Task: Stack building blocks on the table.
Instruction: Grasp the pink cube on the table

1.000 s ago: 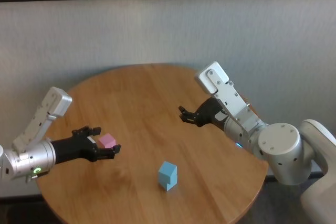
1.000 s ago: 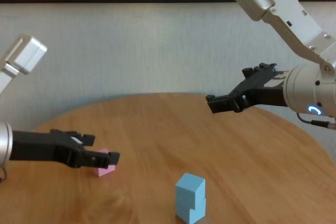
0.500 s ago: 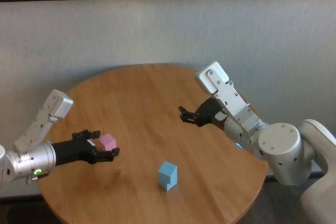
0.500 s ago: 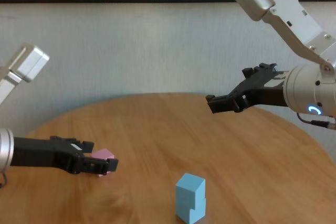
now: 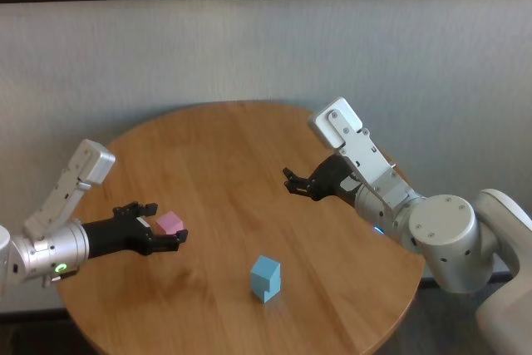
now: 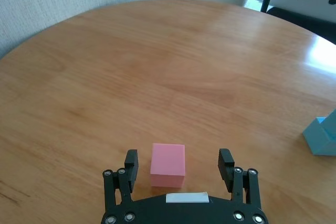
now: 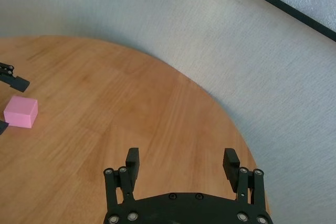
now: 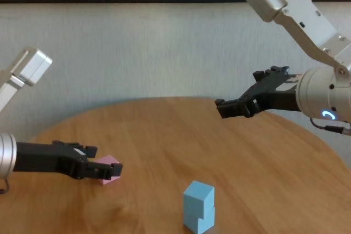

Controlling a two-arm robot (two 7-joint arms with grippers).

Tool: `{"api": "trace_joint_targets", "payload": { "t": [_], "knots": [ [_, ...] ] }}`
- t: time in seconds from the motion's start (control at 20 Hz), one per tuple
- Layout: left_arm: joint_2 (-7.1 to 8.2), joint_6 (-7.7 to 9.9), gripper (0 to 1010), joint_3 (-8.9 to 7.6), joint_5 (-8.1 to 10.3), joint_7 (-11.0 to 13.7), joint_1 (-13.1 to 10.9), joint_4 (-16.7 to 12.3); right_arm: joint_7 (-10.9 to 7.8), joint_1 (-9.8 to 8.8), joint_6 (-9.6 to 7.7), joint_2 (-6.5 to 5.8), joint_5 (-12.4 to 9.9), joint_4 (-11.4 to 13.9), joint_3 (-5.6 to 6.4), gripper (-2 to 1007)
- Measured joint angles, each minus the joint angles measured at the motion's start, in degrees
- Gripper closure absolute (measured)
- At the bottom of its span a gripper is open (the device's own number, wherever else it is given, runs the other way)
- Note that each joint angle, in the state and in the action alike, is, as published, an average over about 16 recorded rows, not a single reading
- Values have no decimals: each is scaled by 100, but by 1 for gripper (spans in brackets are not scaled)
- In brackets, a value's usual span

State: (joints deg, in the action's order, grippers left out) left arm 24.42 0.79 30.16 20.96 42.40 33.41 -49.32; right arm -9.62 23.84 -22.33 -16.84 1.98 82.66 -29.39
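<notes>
Your left gripper (image 6: 181, 167) has dropped lower around the pink block (image 6: 168, 164), fingers wide, holding nothing; close off-centre and you'll twist it askew.

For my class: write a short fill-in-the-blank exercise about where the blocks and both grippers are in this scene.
1. The pink block sits between the open jaws of the ____ gripper.
2. Two light blue blocks stand ____ on the table.
3. The right gripper hovers with ____ jaws, holding nothing.
4. The pink block rests on the ____.

Missing words: left; stacked; open; table
</notes>
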Motion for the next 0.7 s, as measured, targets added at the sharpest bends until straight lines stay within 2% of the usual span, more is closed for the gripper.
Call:
{"api": "trace_joint_targets", "payload": {
  "t": [0.7],
  "knots": [
    [-194,-151,8,-35,-174,113,241,533,0,0,0,0,0,0,0,0]
  ]
}}
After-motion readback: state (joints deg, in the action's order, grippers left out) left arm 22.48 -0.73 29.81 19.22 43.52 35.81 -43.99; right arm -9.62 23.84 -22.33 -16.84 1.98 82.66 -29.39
